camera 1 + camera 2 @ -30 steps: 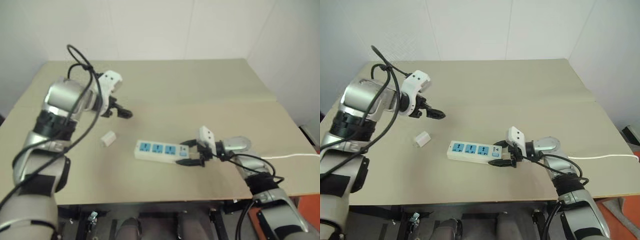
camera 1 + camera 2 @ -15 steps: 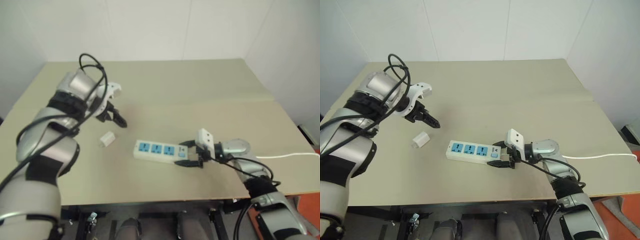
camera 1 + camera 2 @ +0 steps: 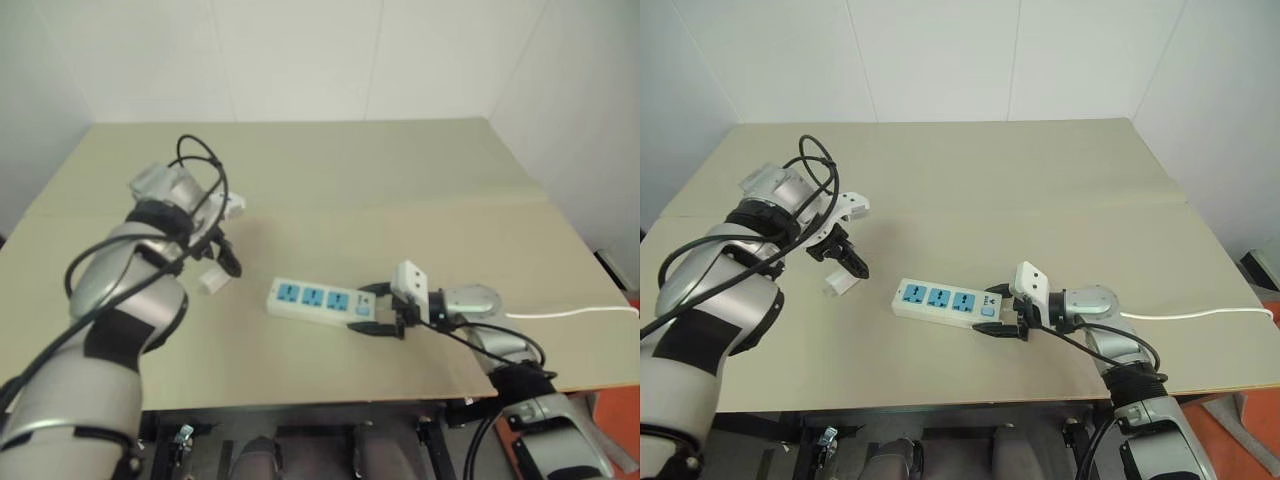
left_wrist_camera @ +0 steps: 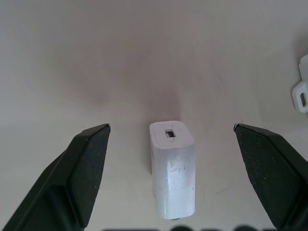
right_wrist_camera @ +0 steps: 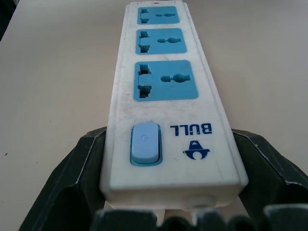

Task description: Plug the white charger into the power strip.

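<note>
Two grippers. Left gripper (image 4: 171, 132) — jaws spread wide, straddling the white charger (image 4: 172, 174) lying on the table (image 3: 1040, 180); an off-centre close could skid it. Right gripper (image 5: 168, 192) pinches the power strip (image 5: 163, 96) at its switch end, apparently firmly; a slip shifts the sockets.

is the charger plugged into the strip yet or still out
Out. The charger lies on the table, apart from the strip, between the open left gripper's fingers; all three sockets are empty.
</note>
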You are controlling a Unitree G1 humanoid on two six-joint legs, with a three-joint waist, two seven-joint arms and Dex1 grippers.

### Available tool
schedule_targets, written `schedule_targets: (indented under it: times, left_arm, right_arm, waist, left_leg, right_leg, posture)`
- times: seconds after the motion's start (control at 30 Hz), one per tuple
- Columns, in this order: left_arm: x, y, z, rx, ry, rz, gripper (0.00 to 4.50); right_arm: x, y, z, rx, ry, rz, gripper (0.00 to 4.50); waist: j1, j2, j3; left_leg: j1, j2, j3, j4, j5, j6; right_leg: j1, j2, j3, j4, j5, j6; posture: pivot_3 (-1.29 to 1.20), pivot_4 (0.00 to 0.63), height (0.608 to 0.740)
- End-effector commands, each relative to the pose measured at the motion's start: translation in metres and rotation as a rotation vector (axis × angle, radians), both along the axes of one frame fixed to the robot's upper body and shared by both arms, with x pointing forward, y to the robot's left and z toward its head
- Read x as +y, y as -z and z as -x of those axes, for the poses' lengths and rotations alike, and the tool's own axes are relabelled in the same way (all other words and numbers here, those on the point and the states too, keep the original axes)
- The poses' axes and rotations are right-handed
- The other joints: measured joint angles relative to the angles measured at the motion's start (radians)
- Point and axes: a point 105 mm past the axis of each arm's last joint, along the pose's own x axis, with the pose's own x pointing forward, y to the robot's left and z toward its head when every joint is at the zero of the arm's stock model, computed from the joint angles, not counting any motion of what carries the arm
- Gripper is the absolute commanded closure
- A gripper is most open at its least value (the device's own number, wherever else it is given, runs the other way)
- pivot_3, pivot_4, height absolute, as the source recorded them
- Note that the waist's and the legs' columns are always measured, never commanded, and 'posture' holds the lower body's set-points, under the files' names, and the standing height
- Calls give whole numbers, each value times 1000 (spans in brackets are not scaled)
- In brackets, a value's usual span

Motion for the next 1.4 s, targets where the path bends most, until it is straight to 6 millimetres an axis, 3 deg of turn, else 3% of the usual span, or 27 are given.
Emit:
schedule_targets:
  times: [0.03,0.33,0.5,0.73,0.93,1.03,1.23,1.33,1.4]
  left_arm:
    - [2,-4,-2,-17,15,-23,0]
    - [5,8,-1,6,3,-59,0]
    - [3,11,-1,7,-2,-62,1195]
    - [0,14,-3,-7,15,-84,3506]
    - [-2,12,-6,-28,23,-76,3497]
    - [-18,-12,-22,-183,31,34,3497]
    - [-56,-101,-44,-577,5,513,3497]
    - [-70,-132,-32,-815,112,757,3497]
    - [-77,-135,-11,-986,241,841,3497]
  right_arm:
    - [2,27,12,96,-12,49,1053]
    - [4,29,12,93,-11,54,1053]
    - [3,30,13,95,-8,59,1053]
    - [2,31,14,96,-8,66,1053]
    - [1,32,16,110,-10,67,1053]
    - [0,32,17,108,-11,69,1053]
    - [-1,30,19,90,-19,66,1053]
    - [-1,26,23,96,-54,47,1053]
    - [-2,24,29,108,-94,40,1053]
  waist:
    - [0,0,0]
    - [-1,0,0]
    - [0,-1,0]
    - [0,-1,-1]
    - [1,-1,-1]
    - [1,-1,-1]
    - [3,-1,-1]
    - [1,-1,-1]
    - [1,3,-4]
  left_leg:
    - [0,0,0,0,0,0]
    - [0,0,0,0,0,0]
    - [0,0,0,0,0,0]
    - [0,0,0,0,0,0]
    - [0,0,0,0,0,0]
    - [0,0,0,0,0,0]
    - [0,0,-1,0,0,0]
    - [0,0,-1,0,0,0]
    - [3,0,1,0,0,0]
  right_leg:
    - [0,0,0,0,0,0]
    - [0,0,0,0,0,0]
    - [0,0,0,0,0,0]
    - [0,0,0,0,0,0]
    - [0,0,0,0,0,0]
    - [0,0,0,0,0,0]
    - [0,-1,-1,0,0,0]
    - [0,-1,0,0,1,-1]
    - [1,-2,2,1,4,-6]
  posture:
    - [0,150,740]
    - [0,150,740]
    - [0,150,740]
    - [0,150,740]
    - [0,150,740]
    - [0,150,740]
    - [0,150,740]
    - [0,150,740]
    - [0,150,740]
